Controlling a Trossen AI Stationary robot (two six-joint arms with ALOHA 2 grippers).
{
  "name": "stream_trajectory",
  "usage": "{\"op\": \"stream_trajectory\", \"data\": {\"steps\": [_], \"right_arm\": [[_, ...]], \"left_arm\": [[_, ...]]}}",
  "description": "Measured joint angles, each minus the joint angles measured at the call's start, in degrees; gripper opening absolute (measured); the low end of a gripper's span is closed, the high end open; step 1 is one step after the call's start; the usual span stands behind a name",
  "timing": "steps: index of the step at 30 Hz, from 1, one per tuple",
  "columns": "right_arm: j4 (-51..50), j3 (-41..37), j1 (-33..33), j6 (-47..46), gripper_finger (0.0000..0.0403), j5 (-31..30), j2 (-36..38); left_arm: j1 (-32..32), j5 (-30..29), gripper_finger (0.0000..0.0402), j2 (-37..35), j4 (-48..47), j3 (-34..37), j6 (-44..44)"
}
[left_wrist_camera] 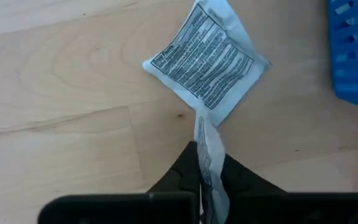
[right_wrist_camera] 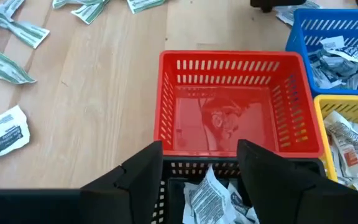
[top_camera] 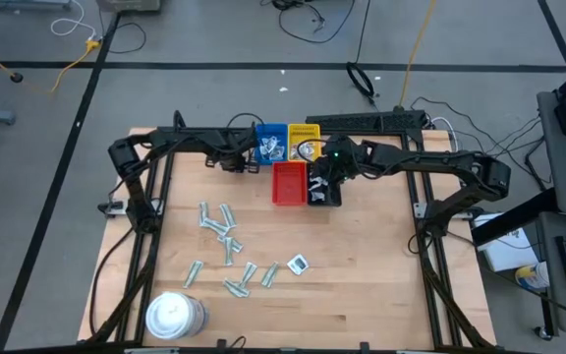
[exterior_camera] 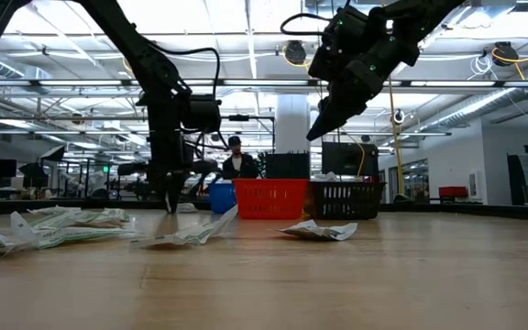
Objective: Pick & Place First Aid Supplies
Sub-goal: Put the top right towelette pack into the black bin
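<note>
The first aid supplies are small wrapped packets. Pale green strips point(top_camera: 226, 236) and a white square point(top_camera: 299, 263) lie loose on the wooden table, and others fill the blue tray point(top_camera: 270, 144), yellow tray point(top_camera: 305, 144) and black tray point(right_wrist_camera: 211, 200). One white printed packet point(left_wrist_camera: 205, 59) lies on the wood beside the blue tray, with my left gripper point(left_wrist_camera: 207, 177) shut on it. My right gripper point(right_wrist_camera: 201, 163) stands open in the air above the black tray, with nothing between its fingers. My left gripper pinches a creased corner point(left_wrist_camera: 205, 134) of the white printed packet between its two shut fingers. It comes from above, pointing down. The rest of the packet lies spread on the table, printed face up.
The red tray point(right_wrist_camera: 235, 106) stands between the loose packets and the other trays, and nothing lies in it. A round white tub point(top_camera: 173, 315) sits near the front left edge. A person point(exterior_camera: 236, 160) sits in the room beyond the table.
</note>
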State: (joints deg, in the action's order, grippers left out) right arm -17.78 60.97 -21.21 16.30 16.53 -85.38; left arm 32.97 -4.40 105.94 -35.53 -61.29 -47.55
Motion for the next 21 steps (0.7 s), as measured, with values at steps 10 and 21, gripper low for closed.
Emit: {"op": "stream_trajectory", "data": {"steps": [10, 21], "right_arm": [[1.75, 0.00, -0.07, -4.10, 0.0191, -0.07, 0.24], [10.33, 0.00, -0.07, -16.13, 0.0189, 1.33, 0.52]], "left_arm": [[-3.67, 7.66, 0.0008, -12.29, -4.43, 0.21, 12.64], [-10.14, 18.95, 0.0008, -22.70, -3.31, 0.12, 46.04]]}}
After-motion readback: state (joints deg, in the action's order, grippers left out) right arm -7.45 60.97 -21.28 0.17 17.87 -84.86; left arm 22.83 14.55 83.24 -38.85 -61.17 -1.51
